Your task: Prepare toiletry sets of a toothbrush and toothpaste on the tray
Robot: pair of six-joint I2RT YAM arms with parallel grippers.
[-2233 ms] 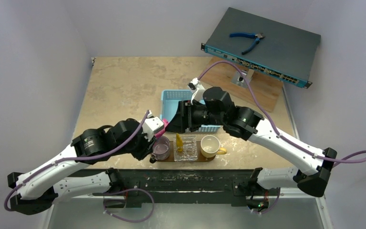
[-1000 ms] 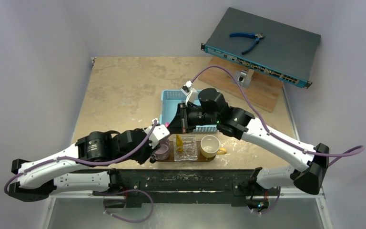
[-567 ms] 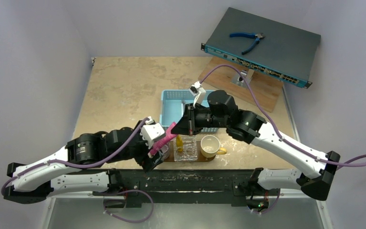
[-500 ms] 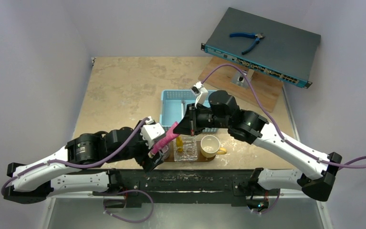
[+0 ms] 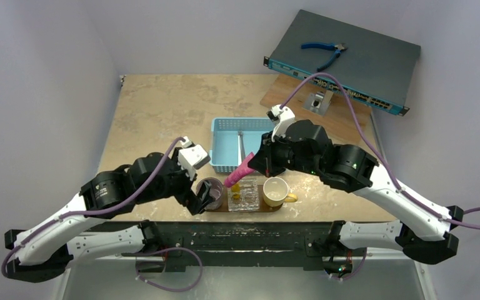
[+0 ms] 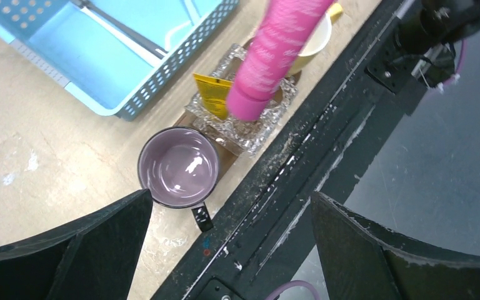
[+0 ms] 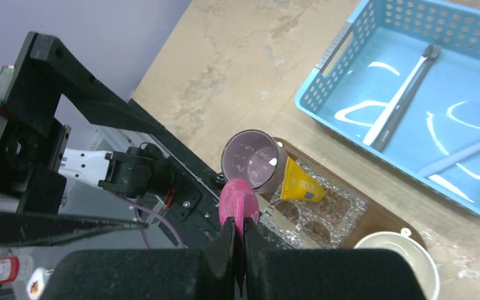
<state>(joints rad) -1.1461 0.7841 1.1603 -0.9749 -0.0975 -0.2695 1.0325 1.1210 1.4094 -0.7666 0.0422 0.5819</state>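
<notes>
The pink soft tube (image 5: 239, 174) is up in the air, pinched at its flat end by the right gripper (image 7: 237, 245), whose jaws are clamped tight on it. It slants down to the left, cap end hanging over the clear plastic holder (image 5: 245, 195). In that holder stands the yellow tapered tube (image 5: 235, 185), and the holder sits mid-way along the dark-brown oval wooden tray (image 7: 384, 217) at the near edge of the table. On the tray's left end stands the purple cup (image 5: 210, 191), on its right end the cream cup (image 5: 275, 190). The left gripper (image 6: 231, 245) hovers above the purple cup, jaws spread wide and holding nothing. Just beyond the tray, the light-blue plastic mesh basket (image 5: 225, 145) holds thin pale brushes (image 7: 401, 94) lying flat. Far right, blue pliers (image 5: 325, 52) lie on a grey box.
</notes>
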